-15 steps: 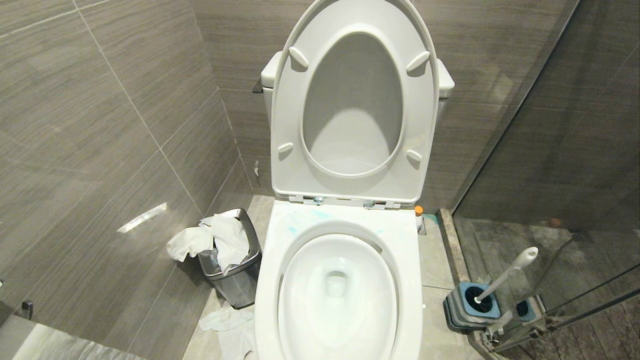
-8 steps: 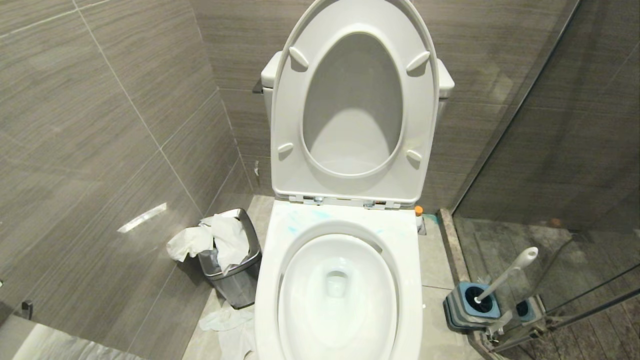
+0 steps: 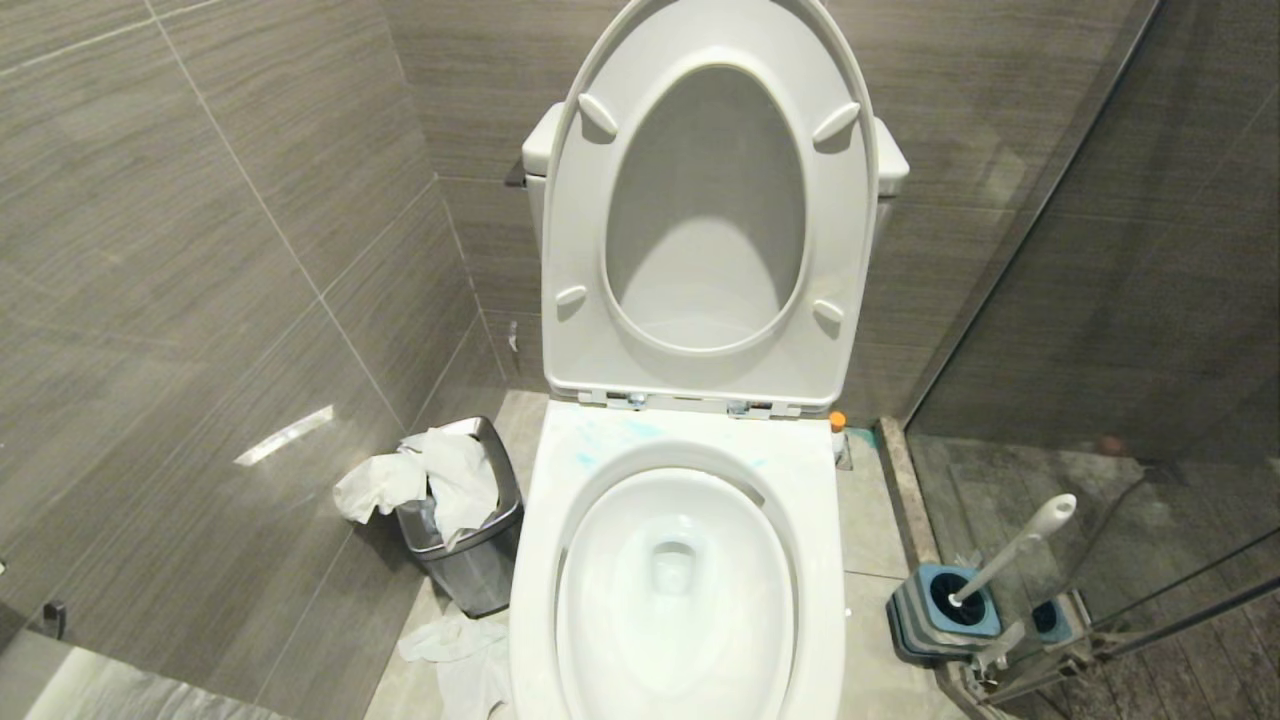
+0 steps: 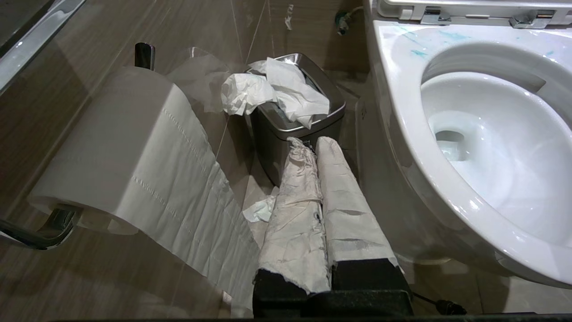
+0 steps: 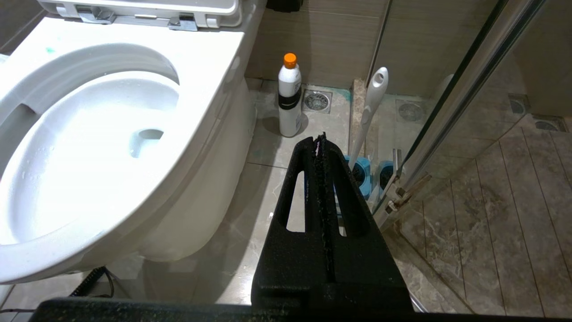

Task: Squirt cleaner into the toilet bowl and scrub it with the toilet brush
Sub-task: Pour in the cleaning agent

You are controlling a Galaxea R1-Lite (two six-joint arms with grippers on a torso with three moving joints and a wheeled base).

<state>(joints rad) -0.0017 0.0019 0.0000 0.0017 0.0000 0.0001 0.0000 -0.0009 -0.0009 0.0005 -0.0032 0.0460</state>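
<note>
The white toilet bowl (image 3: pixel 830 560) fills the middle of the head view, seat and lid raised. Faint turquoise cleaner smears (image 3: pixel 640 432) mark the back of its rim (image 4: pixel 420 52). The toilet brush (image 3: pixel 1015 548) leans with its white handle up in a square blue-grey holder (image 3: pixel 925 610) on the floor to the bowl's right (image 5: pixel 373 105). My left gripper (image 4: pixel 313 142), fingers wrapped in pale tape, is shut and empty beside the bowl's left side. My right gripper (image 5: pixel 318 139) is shut and empty, low on the bowl's right, short of the brush. Neither arm shows in the head view.
A steel bin (image 3: pixel 470 560) stuffed with tissue stands left of the bowl, with more tissue (image 3: pixel 455 645) on the floor. A toilet paper roll (image 4: pixel 134 156) hangs on the left wall. A white bottle with an orange cap (image 5: pixel 290 96) stands behind the bowl. Glass shower door (image 5: pixel 451 103) on the right.
</note>
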